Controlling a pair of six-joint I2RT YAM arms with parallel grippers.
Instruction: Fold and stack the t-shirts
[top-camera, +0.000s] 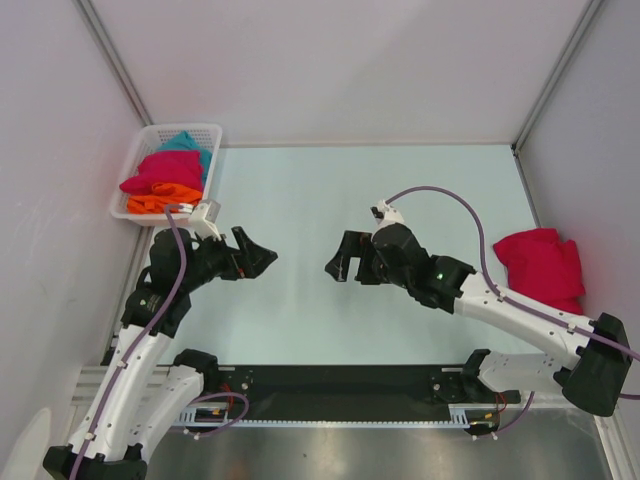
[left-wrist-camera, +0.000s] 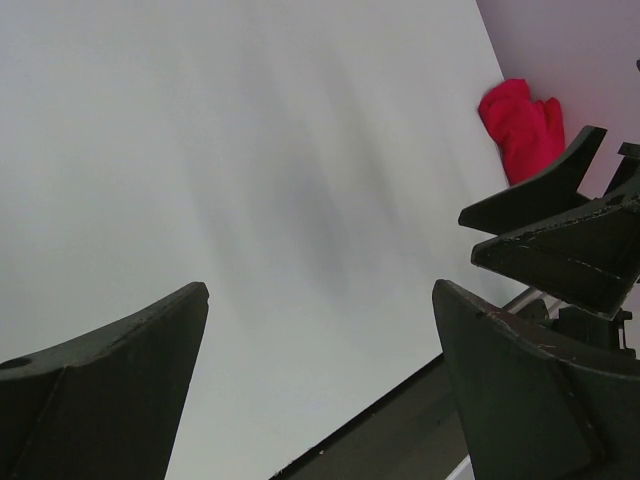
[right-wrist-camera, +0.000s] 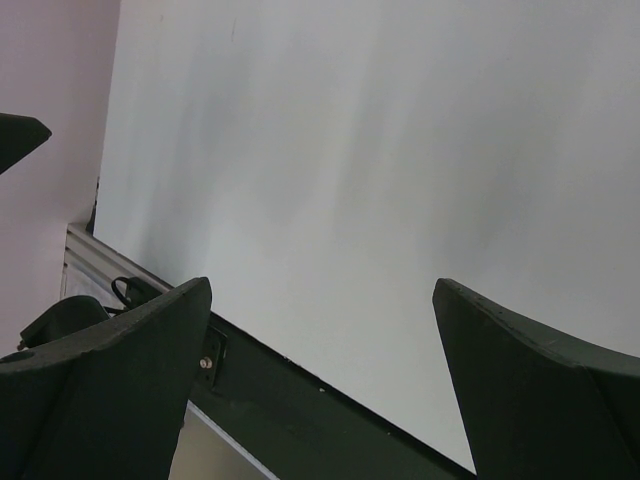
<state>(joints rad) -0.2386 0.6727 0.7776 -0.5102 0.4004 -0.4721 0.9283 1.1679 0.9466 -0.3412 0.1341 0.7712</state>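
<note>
Three t-shirts lie bunched in the white mesh basket (top-camera: 132, 205) at the far left: a crimson-pink one (top-camera: 160, 172) on top, an orange one (top-camera: 165, 198) under it and a teal one (top-camera: 190, 145) behind. A further crimson t-shirt (top-camera: 540, 265) (left-wrist-camera: 520, 125) lies folded at the right edge of the table. My left gripper (top-camera: 258, 250) (left-wrist-camera: 320, 290) hovers open over the pale table (top-camera: 300, 200), nothing between its fingers. Facing it, my right gripper (top-camera: 338, 258) (right-wrist-camera: 320, 285) is open and empty too. Neither touches any cloth.
White walls close the table in at the back and on both sides. A black rail (top-camera: 340, 385) with the arm bases runs along the near edge. The right gripper's fingers (left-wrist-camera: 560, 225) show in the left wrist view.
</note>
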